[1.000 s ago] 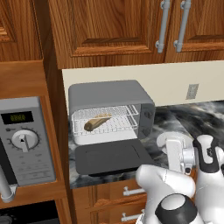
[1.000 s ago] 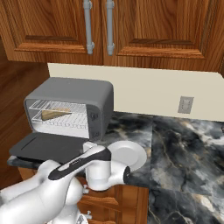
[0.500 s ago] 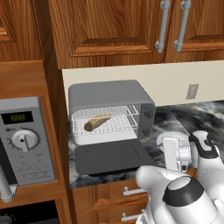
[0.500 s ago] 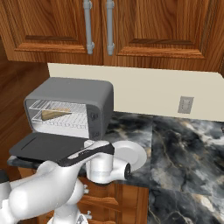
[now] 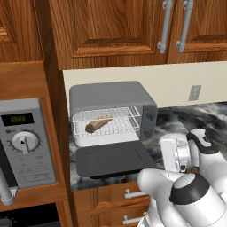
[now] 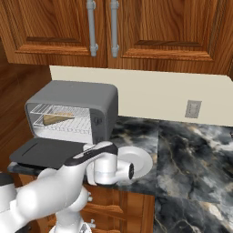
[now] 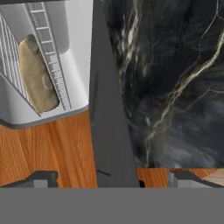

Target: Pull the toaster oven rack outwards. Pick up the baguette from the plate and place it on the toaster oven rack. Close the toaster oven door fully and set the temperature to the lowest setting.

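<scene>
One baguette point(image 5: 98, 124) lies on the rack point(image 5: 108, 121) inside the oven point(image 5: 113, 110), whose door point(image 5: 114, 159) hangs open and flat in front of it. In the left base view the loaf sits on the left half of the rack, its long axis running from about 8 o'clock to 2 o'clock, the nearer end low and left. In the right base view the same loaf point(image 6: 57, 118) shows through the oven point(image 6: 75, 110) mouth on the rack point(image 6: 61, 118), toward the left side, tapering to the right. The plate point(image 6: 139, 162) stands bare on the dark marble counter point(image 6: 191, 150), at 4 o'clock from the oven and just beside the door point(image 6: 45, 152) on the right.

The arm is folded low in front of the counter, its white wrist lying level beside the door's right edge. In the left base view the hand sits at 4 o'clock from the oven. The hand view is rolled on its side: the oven point(image 7: 78, 52) opening lies at 10 o'clock with the baguette point(image 7: 37, 75) running up and down on the rack point(image 7: 48, 57), the door point(image 7: 109, 127) edge crosses the middle as a dark strip, and marble counter point(image 7: 175, 78) lies at 2 o'clock. The gripper point(image 7: 111, 179) has its fingers point(image 7: 41, 178) spread wide apart at the bottom corners, with nothing between them; the door's edge runs down toward the gap.
</scene>
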{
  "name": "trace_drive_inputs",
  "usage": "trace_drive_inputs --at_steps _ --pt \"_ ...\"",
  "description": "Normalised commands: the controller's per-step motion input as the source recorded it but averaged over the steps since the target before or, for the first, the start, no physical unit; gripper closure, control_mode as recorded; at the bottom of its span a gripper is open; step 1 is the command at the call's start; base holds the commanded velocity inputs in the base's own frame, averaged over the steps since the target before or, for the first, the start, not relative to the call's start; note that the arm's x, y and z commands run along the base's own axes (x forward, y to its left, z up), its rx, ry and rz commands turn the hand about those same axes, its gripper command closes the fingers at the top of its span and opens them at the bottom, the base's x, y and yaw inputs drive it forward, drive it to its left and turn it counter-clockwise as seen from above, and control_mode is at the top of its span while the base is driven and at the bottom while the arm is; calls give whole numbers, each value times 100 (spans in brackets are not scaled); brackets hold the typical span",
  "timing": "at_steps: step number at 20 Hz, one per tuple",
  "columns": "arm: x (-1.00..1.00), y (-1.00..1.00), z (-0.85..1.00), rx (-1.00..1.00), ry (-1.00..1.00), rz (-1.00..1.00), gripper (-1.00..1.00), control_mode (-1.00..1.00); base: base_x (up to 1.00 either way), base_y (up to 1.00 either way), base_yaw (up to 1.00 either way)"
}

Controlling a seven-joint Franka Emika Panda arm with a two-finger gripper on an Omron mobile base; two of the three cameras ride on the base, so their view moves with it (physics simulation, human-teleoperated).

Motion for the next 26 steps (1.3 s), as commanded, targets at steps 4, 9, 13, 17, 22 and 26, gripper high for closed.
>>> trace_drive_inputs --at_steps 4,9,13,17,22,26 --pt "0 17 -14 0 0 3 -100 -100 0 0 0" --pt "0 21 -25 0 0 0 -100 -100 0 0 0" --pt "0 19 -16 0 0 0 -100 -100 0 0 0" --pt "0 36 -1 0 0 1 -100 -100 0 0 0" --pt "-1 36 0 0 -5 4 -100 -100 0 0 0" --pt "0 33 0 0 -7 4 -100 -100 0 0 0"
